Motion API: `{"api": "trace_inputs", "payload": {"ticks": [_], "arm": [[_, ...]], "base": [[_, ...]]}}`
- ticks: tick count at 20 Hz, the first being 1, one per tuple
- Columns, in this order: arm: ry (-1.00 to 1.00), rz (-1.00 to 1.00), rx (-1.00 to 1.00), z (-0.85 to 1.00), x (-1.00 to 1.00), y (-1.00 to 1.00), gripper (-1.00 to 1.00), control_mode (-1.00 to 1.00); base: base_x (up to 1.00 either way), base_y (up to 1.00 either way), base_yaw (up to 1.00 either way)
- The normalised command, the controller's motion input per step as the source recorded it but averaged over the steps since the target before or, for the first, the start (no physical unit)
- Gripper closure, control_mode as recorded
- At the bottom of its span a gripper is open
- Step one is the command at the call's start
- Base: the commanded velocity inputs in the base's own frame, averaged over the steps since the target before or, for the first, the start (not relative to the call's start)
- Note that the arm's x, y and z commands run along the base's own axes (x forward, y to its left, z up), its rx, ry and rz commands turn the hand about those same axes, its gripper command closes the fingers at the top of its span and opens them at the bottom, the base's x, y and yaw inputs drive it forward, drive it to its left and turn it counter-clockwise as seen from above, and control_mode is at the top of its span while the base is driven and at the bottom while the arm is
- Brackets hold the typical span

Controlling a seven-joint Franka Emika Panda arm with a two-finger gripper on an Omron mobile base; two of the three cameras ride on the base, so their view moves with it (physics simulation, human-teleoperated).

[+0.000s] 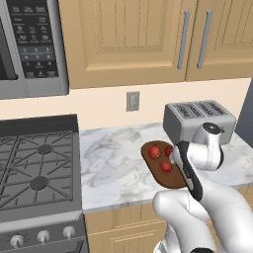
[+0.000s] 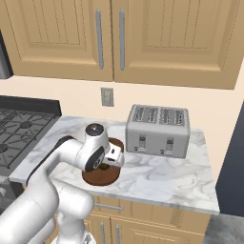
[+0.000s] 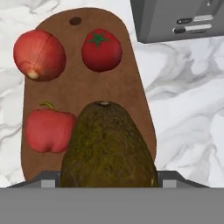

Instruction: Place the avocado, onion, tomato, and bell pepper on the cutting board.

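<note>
The dark olive-green avocado (image 3: 107,148) sits between my fingers, with my gripper (image 3: 108,180) shut on it. It hangs over the near end of the reddish-brown cutting board (image 3: 127,92). On the board lie the onion (image 3: 39,54) at the far left, the tomato (image 3: 101,50) beside it and the red bell pepper (image 3: 48,131) nearer, left of the avocado. In the left base view the cutting board (image 1: 153,168) lies on the counter with three red items on it, and my arm partly covers it. The cutting board (image 2: 100,177) also shows beneath my hand in the right base view.
A silver toaster (image 1: 197,121) (image 2: 159,128) stands just behind and right of the board. The marble counter (image 1: 113,163) runs left to a gas stove (image 1: 34,168). A microwave (image 1: 29,44) and wall cabinets hang above. The counter's front edge is close to the board.
</note>
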Motion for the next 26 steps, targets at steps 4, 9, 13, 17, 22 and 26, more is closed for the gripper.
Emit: {"api": "trace_inputs", "payload": {"ticks": [4,9,13,17,22,26], "arm": [[0.09,0.0,0.0,0.0,0.56,0.01,1.0,-1.0],[0.14,0.0,0.0,-0.01,0.46,0.05,1.0,-1.0],[0.14,0.0,0.0,-0.14,0.14,0.03,1.0,-1.0],[0.1,0.0,0.01,-0.23,0.01,0.0,1.0,-1.0],[0.08,0.0,0.02,-0.29,0.0,0.0,1.0,-1.0],[0.06,0.0,0.01,-0.24,0.0,0.0,1.0,-1.0]], "base": [[0.0,0.0,0.0],[0.0,0.0,0.0],[0.0,0.0,0.0],[0.0,0.0,0.0],[0.0,0.0,0.0],[0.0,0.0,0.0]]}}
